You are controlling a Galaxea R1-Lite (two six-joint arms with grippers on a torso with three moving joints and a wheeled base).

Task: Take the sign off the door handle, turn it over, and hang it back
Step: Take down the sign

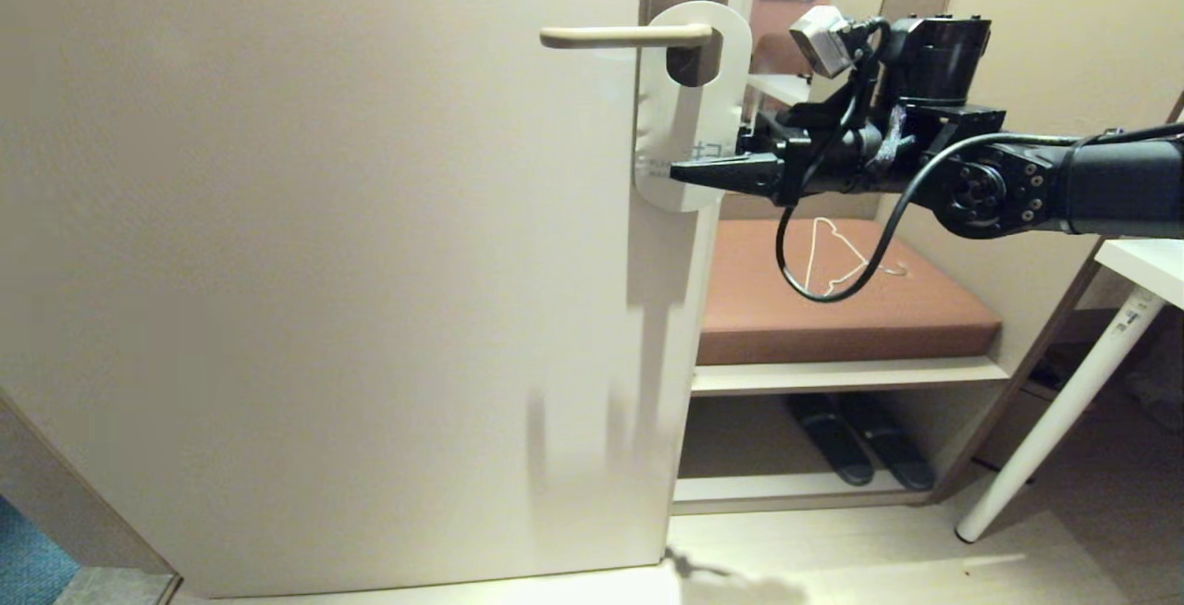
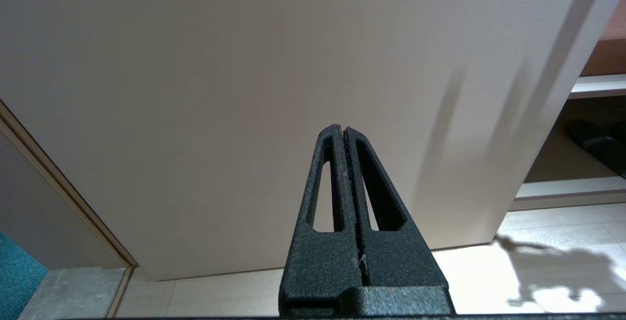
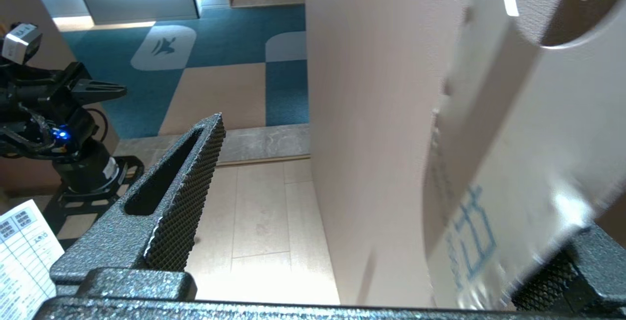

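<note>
Hanging white-side-out on one slim beige lever door handle (image 1: 624,35), one flat round-ended sign (image 1: 689,124) faces the right gripper (image 1: 717,161), spread wide at three o'clock; left gripper (image 2: 345,136) clenched empty.

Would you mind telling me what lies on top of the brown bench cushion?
A thin white wire hanger lies on the brown cushion. The right arm's cable crosses in front, hiding part of it.
</note>
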